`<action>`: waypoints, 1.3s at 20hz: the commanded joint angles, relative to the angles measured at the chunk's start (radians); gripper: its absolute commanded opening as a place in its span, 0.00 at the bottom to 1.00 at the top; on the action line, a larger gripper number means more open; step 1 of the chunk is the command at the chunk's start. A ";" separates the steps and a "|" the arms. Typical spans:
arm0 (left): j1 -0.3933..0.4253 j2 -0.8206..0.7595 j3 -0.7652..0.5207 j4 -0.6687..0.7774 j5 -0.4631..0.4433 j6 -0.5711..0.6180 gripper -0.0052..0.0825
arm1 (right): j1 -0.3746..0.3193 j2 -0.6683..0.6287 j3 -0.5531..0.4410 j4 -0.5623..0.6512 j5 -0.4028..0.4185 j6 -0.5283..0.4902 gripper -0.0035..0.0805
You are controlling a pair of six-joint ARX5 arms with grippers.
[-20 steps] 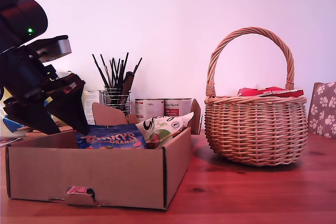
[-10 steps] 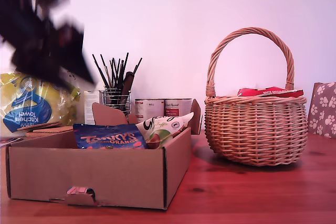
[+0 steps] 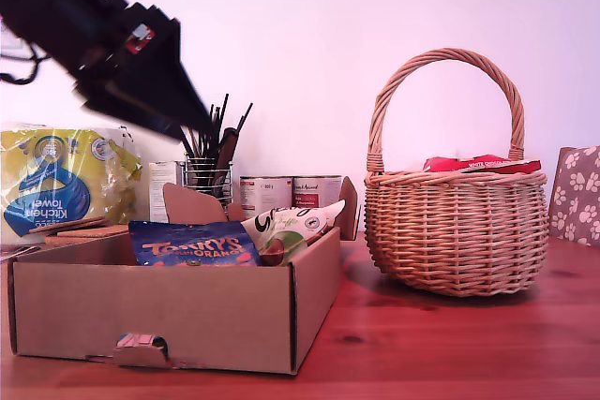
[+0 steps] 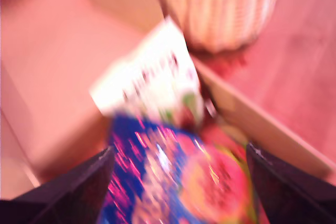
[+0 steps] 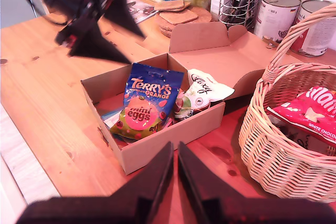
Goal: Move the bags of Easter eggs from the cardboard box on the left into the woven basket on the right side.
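The first wrist view is badly motion-blurred: the print on the 2 sweet bags is unreadable there, and only the dark tips of my first gripper (image 4: 178,182) show, spread wide with nothing between them. In the exterior view that gripper (image 3: 183,110) hangs high over the wide, shallow brown cardboard box (image 3: 169,320), at the exterior view's upper left, tilted with its fingers pointing down toward the exterior view's right; the arm behind it is cut off by the frame edge.

My second gripper (image 5: 175,182) shows only as 2 dark fingers pressed together, holding nothing, above the wooden table (image 5: 42,108) near the box's front wall; it does not appear in the exterior view.

The crinkly blue bag with orange lettering (image 3: 192,244) and the white bag with green and black print (image 3: 291,227) both lie inside the box, touching, partly hidden by its wall. The round tan wicker basket with a tall arched handle (image 3: 457,231) stands apart from the box at the exterior view's right, with a red packet (image 3: 483,164) showing above its rim.
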 commanded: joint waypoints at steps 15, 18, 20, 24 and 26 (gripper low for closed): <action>0.051 0.409 0.121 -0.022 0.087 0.017 0.87 | -0.005 0.003 -0.023 -0.020 0.001 0.005 0.04; 0.051 0.409 0.125 -0.059 0.141 -0.023 0.87 | -0.005 0.003 -0.023 -0.019 0.001 0.005 0.04; 0.052 0.409 0.137 -0.113 0.188 -0.037 0.87 | -0.005 0.003 -0.023 -0.020 0.001 0.005 0.04; 0.047 0.407 0.199 -0.254 0.293 -0.045 0.87 | -0.005 0.003 -0.023 -0.021 0.001 0.005 0.04; 0.023 0.407 0.238 -0.333 0.302 -0.045 0.87 | -0.005 0.003 -0.023 -0.025 0.001 0.005 0.04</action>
